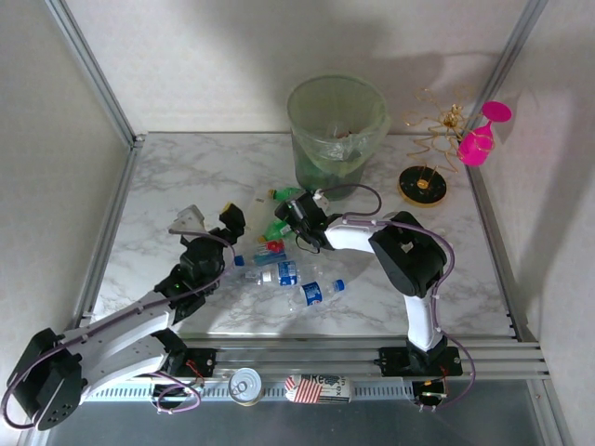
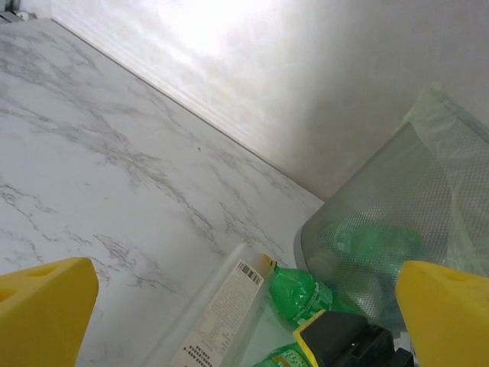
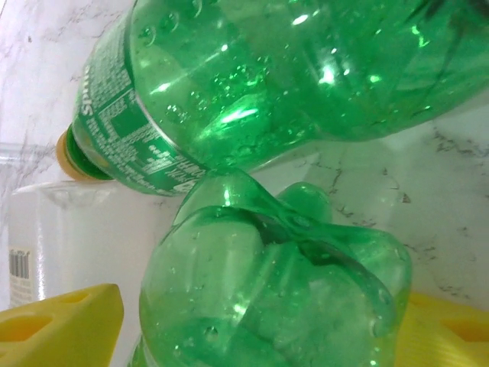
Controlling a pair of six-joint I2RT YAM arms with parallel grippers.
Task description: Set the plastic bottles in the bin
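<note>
The bin (image 1: 335, 130) is a pale green bucket with a liner at the back centre. It holds green bottles, seen through its wall (image 2: 397, 222). Several plastic bottles lie in a cluster in front of it: clear ones with blue labels (image 1: 279, 274) (image 1: 316, 293), a red-labelled one (image 1: 272, 246) and two green ones (image 1: 277, 229) (image 1: 286, 194). My right gripper (image 1: 290, 216) (image 3: 263, 329) is open, with the dented base of one green bottle (image 3: 275, 290) between its yellow fingers; a sliver of gap shows at the left finger. The second green bottle (image 3: 252, 84) lies just beyond. My left gripper (image 1: 232, 223) (image 2: 244, 321) is open, high to the left of the bottles.
A pink goblet (image 1: 482, 139), a gold wire ornament (image 1: 437, 125) and a black-and-gold disc (image 1: 423, 186) stand at the back right. A silver tin can (image 1: 246, 386) and a flag-patterned packet (image 1: 316, 387) lie on the front rail. Metal frame rails edge the marble table (image 1: 167, 177).
</note>
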